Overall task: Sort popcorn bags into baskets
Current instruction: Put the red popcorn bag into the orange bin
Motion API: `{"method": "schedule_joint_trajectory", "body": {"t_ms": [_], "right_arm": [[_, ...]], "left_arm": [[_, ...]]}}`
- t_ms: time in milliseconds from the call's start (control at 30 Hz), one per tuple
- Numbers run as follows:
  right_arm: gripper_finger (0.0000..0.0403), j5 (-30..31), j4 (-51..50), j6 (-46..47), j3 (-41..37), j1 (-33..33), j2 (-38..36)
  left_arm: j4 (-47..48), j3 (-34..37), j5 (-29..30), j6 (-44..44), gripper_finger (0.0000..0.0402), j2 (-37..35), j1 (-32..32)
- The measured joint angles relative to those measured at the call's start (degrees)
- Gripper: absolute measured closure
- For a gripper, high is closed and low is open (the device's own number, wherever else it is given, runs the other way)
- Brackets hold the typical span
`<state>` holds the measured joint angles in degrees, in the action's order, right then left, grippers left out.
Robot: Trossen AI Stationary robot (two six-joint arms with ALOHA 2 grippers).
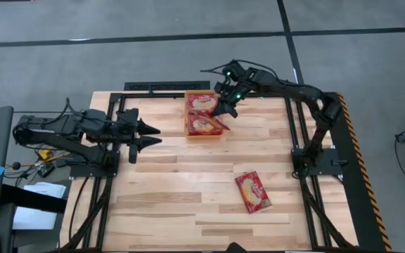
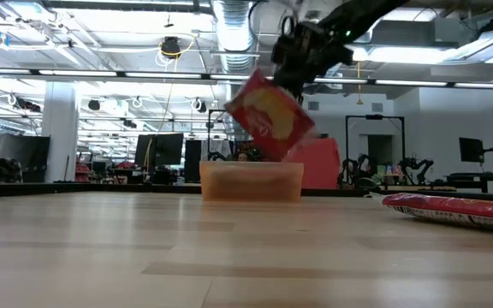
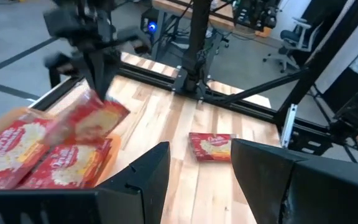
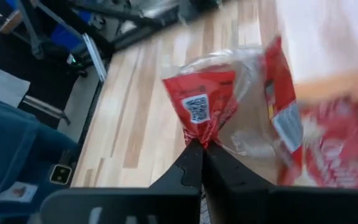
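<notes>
A: Where is the right gripper (image 1: 225,107)?

B: Seen from above, it hangs over the orange basket (image 1: 204,135), which sits toward twelve o'clock from the table's (image 1: 188,190) middle. Its fingers are pinched tight on the edge of one red popcorn bag (image 1: 214,121).

A: Is that bag off the table?

B: Yes. In the low view the held bag (image 2: 268,115) dangles tilted above the basket (image 2: 251,181), with the gripper (image 2: 294,81) clamped on its upper corner. The right wrist view shows the two dark fingers (image 4: 194,163) meeting on the bag's seam, its grey-white back panel (image 4: 225,109) and a printed code facing the camera.

A: What's already in the basket?

B: Two red packets lying flat, one (image 1: 200,102) at the far end and one (image 1: 202,125) at the near end. The left wrist view shows them side by side too.

A: Any other bags?

B: One loose popcorn bag (image 1: 252,191) lies flat on the wood toward four o'clock from the middle, well apart from the basket.

A: And the left gripper (image 1: 153,135)?

B: It waits toward nine o'clock, above the table, fingers spread apart and holding nothing.
</notes>
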<state>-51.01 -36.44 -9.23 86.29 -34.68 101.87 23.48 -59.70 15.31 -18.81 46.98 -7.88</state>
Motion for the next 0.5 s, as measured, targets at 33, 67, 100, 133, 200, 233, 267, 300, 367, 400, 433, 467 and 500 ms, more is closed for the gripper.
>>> {"method": "schedule_joint_trajectory", "body": {"t_ms": [33,67,100,133,200,233,267,300,367,400,433,467,500], "right_arm": [[0.0374,0.05,-0.60,0.36,-0.13,-0.01,0.90],[0.0368,0.07,-1.09,0.50,-0.25,-0.13,1.95],[0.0363,-0.01,-0.58,0.52,-0.21,-0.17,3.01],[0.0358,-0.09,-0.17,0.54,-0.16,-0.16,3.90],[0.0351,-0.10,-0.57,0.57,0.24,-0.32,5.69],[0.0348,-0.05,-0.41,0.57,0.70,-0.52,6.49],[0.0344,-0.06,-0.49,0.58,1.28,-0.80,7.16],[0.0341,0.08,-0.61,0.61,2.03,-1.09,7.60],[0.0332,0.81,-0.58,0.59,3.89,-1.58,8.16],[0.0325,1.78,-0.69,0.55,4.75,-1.90,8.17],[0.0318,3.41,-0.67,0.19,5.59,-2.13,8.17],[0.0308,5.88,-0.30,-0.34,6.37,-2.27,8.17],[0.0298,8.98,-0.19,-0.96,7.11,-2.27,8.17]], "left_arm": [[0.30,0.02,-0.02,0.08,0.0239,0.00,0.32],[0.37,0.01,0.00,0.15,0.0239,0.00,0.66],[0.31,0.00,0.01,0.32,0.0239,0.00,1.05],[0.31,0.00,0.00,0.53,0.0239,0.00,1.45],[0.33,0.00,0.04,0.57,0.0239,0.00,2.19],[0.50,0.00,0.04,0.57,0.0239,0.00,2.64],[0.73,0.02,0.03,0.57,0.0239,0.00,3.02],[0.99,0.02,0.09,0.57,0.0239,0.00,3.40],[1.92,0.00,0.09,0.52,0.0239,0.00,4.02],[2.11,0.01,0.09,0.52,0.0239,0.00,4.26],[2.16,0.00,0.07,0.51,0.0239,0.00,4.49],[2.29,0.00,0.09,0.50,0.0239,0.00,4.75],[2.56,0.00,0.17,0.50,0.0239,-0.02,4.92]]}}
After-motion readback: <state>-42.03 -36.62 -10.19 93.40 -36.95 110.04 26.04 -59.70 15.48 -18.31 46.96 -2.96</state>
